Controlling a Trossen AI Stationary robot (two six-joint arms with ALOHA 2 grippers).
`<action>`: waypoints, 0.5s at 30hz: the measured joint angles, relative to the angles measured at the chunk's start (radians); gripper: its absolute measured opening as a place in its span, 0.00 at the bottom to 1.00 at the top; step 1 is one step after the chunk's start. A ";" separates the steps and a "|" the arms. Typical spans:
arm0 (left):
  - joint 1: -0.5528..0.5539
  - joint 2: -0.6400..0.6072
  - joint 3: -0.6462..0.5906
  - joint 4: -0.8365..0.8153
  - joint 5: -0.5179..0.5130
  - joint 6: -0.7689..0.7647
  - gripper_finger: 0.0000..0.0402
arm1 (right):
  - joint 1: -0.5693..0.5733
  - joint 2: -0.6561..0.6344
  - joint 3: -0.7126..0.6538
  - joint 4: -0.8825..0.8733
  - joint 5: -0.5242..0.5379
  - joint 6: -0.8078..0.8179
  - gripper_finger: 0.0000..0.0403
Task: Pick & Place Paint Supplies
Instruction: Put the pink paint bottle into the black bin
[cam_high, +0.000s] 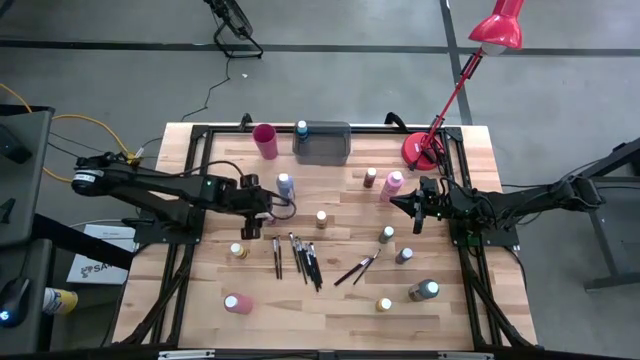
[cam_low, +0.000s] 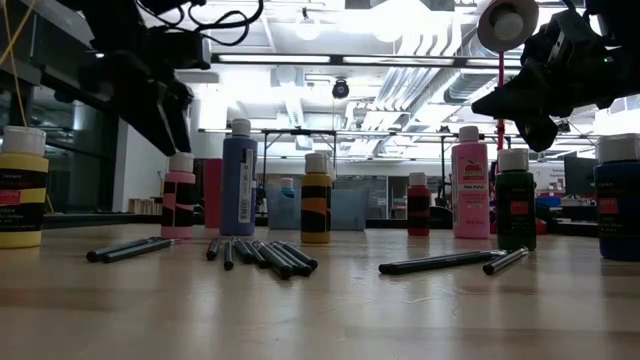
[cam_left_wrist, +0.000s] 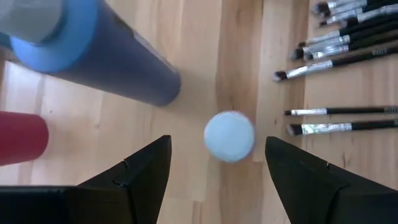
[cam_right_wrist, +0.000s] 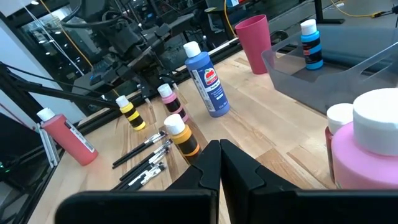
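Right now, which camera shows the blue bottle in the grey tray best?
Right wrist view: the blue bottle stands in the grey tray, side and label visible. High view shows only its cap from above; the others show nothing clear.

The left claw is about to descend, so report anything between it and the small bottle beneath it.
Nothing visible. The open left claw hangs over the small bottle's pale cap, framed between its fingers. The tall blue bottle stands close beside, the paintbrushes opposite, both outside the fingers.
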 joint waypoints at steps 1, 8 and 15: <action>0.000 0.001 -0.004 0.013 -0.003 0.002 0.63 | 0.000 0.000 0.000 0.000 0.000 0.000 0.01; 0.000 0.012 -0.040 0.064 0.011 0.008 0.63 | 0.000 0.000 0.000 0.000 0.000 0.000 0.01; 0.000 0.012 -0.056 0.101 0.011 0.008 0.63 | 0.000 0.000 0.000 0.000 0.000 0.000 0.01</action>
